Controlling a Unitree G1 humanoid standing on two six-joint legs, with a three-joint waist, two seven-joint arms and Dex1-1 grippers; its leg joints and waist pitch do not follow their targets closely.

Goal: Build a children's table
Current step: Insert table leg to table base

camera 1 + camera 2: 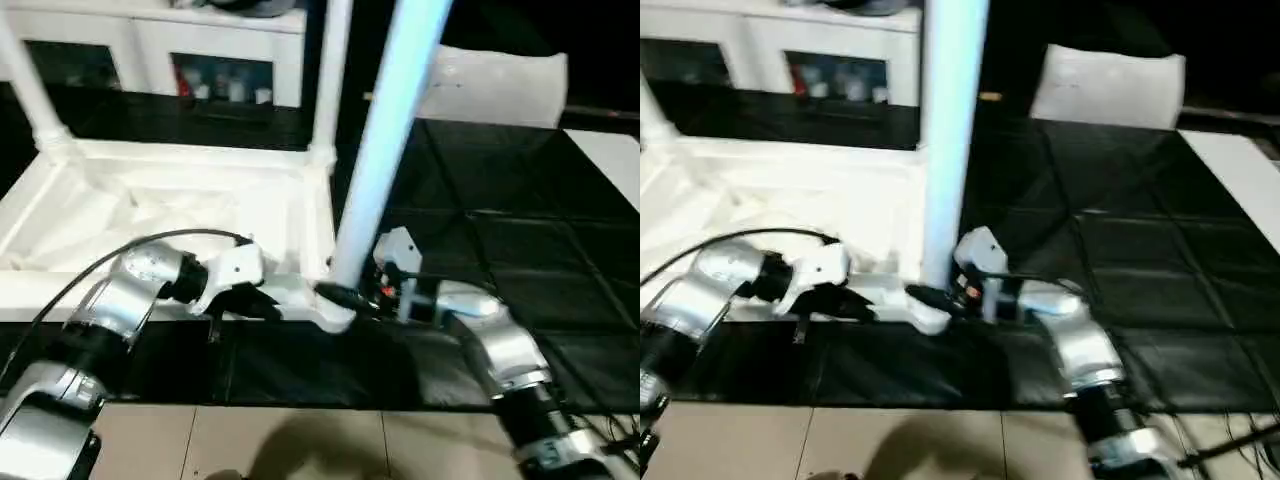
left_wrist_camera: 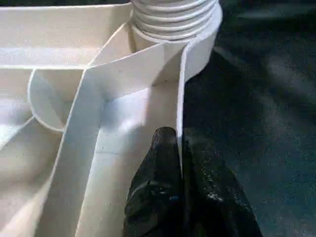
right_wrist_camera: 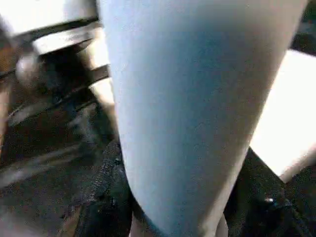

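Left eye view, left gripper (image 1: 262, 303): clenched on the near rim of the tabletop (image 1: 150, 215), close to its near right corner socket.
Left eye view, right gripper (image 1: 340, 297): half parted and clasped around the bottom of a tube leg (image 1: 385, 140) that stands in that socket, tilted a little.
Left eye view, arms: both silver forearms come in from the bottom corners and bend inward, so the two grippers face each other at the corner.
Left eye view, table parts: the tabletop lies upside down, ribbed side up; two more legs (image 1: 332, 75) stand in its far corners.
Left eye view, surface and room: black-covered table under the work, pale tile floor (image 1: 300, 445) nearest, a white cabinet (image 1: 150, 45) with glass doors behind, a flat white board (image 1: 500, 90) at the back right.
Left wrist view: black fingers (image 2: 163, 192) pinch the thin upright rim wall of the tabletop; the threaded end of the leg sits in the round socket (image 2: 175, 22) beyond.
Right wrist view: the pale leg rises between the black fingers (image 3: 106, 197), which hug it on both sides.
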